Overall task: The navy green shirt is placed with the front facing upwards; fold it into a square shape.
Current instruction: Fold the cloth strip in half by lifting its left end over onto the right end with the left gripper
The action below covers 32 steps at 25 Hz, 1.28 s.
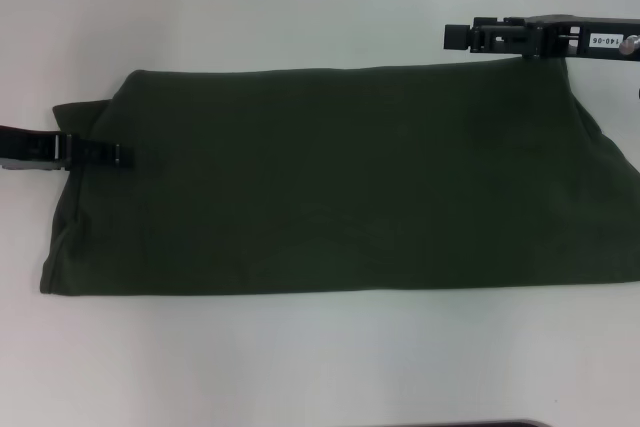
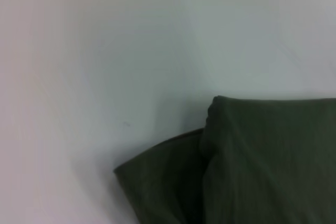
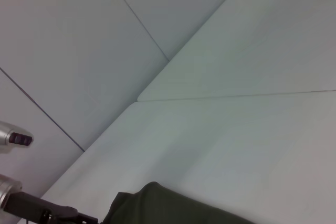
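The navy green shirt (image 1: pixel 330 182) lies on the white table as a long folded rectangle with plain green cloth up; no letters or neck label show. My left gripper (image 1: pixel 122 154) reaches in low over the shirt's left end, at or just above the cloth. My right gripper (image 1: pixel 457 35) is at the shirt's far edge towards the right, pointing left. The left wrist view shows a folded corner of the shirt (image 2: pixel 262 161) with a lower layer sticking out beside it. The right wrist view shows only an edge of the shirt (image 3: pixel 157 208).
The white table (image 1: pixel 320 7) surrounds the shirt, with bare surface at the far side and the near side (image 1: pixel 300 357). The shirt's right end runs to the picture's edge. A dark strip (image 1: pixel 500 423) shows at the near table edge. Panel seams (image 3: pixel 136 19) cross the background.
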Tool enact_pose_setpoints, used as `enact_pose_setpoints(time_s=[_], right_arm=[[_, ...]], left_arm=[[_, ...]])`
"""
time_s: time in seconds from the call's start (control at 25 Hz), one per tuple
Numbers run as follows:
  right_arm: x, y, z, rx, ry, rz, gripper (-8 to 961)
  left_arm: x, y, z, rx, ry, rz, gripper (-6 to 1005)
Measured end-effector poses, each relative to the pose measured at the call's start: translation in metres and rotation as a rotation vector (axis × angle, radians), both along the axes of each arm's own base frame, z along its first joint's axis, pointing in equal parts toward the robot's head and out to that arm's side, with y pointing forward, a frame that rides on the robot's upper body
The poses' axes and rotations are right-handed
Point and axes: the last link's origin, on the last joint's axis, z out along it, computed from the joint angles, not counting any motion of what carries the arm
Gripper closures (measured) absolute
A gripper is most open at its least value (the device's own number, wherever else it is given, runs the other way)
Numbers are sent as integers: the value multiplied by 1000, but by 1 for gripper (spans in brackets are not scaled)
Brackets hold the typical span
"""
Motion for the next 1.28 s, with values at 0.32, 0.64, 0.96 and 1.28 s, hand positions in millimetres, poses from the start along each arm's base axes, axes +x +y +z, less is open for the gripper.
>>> enact_pose_setpoints(time_s=[0.32, 0.64, 0.96, 1.28], right_arm=[[0, 0, 0, 1, -1, 0, 39], [0, 0, 1, 2, -1, -1, 39], [0, 0, 1, 1, 2, -1, 39], [0, 0, 1, -1, 3, 0, 39]], left_arm=[[0, 2, 1, 8, 5, -3, 177], [1, 4, 2, 12, 10, -8, 228], [0, 3, 0, 1, 24, -8, 376], [-2, 3, 0, 10, 27, -2, 732]])
